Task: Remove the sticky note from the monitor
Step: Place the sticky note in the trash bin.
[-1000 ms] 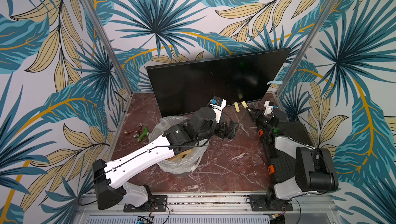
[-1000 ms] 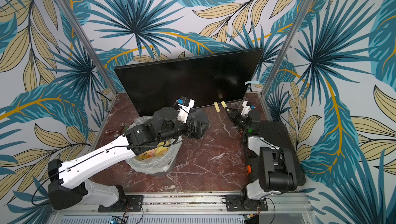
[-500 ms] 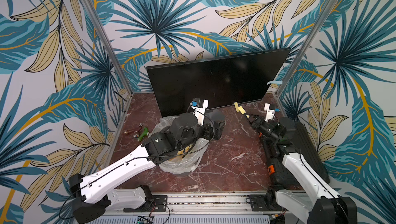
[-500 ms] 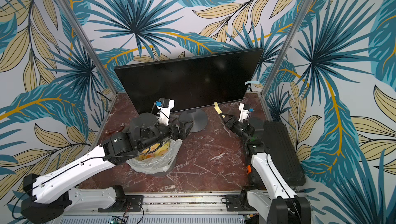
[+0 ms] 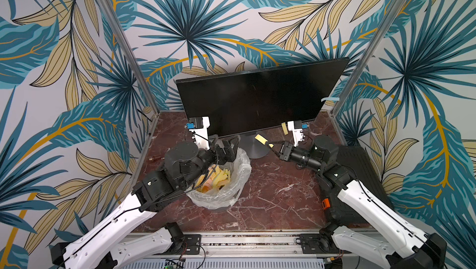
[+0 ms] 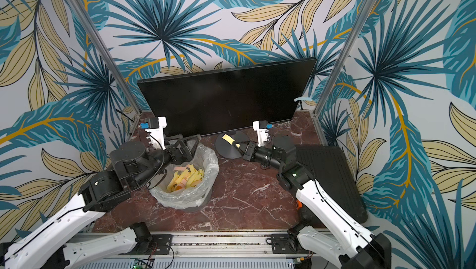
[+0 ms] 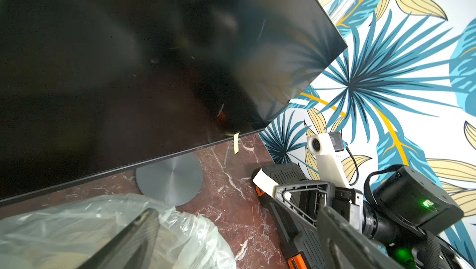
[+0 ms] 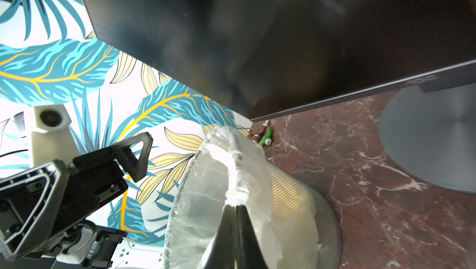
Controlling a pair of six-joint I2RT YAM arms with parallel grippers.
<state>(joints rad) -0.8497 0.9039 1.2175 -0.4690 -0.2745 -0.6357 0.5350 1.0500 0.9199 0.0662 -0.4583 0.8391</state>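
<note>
The right end effector point(image 5: 271, 145) is pinching one end of a yellow sticky note point(image 5: 260, 138) between jaws that are closed down narrow. The note is sticking out free in the air, off the monitor point(image 5: 257, 100) and hanging just in front of its lower edge, above the round grey foot point(image 6: 228, 149). So the peeling step looks done for this note, and the step in hand appears to be getting rid of it. To the left and a little nearer, a lined waste bin point(image 5: 242, 175) is standing on the counter point(image 5: 270, 198), already holding many yellow and pink strips. The left end effector point(image 6: 186, 141) is hovering over the bin's far rim with its jaws spread wide and holding nothing. The next move likely calls for taking the note left across the gap to a spot over the bin's mouth, clear of the left arm, then opening the jaws. Since the adhesive may be clinging to a fingertip, a small shake or a hand-off could be needed. A second yellow note point(image 7: 236, 143) is hanging from the right part of the monitor's lower edge, so more peeling seems to be waiting.
</note>
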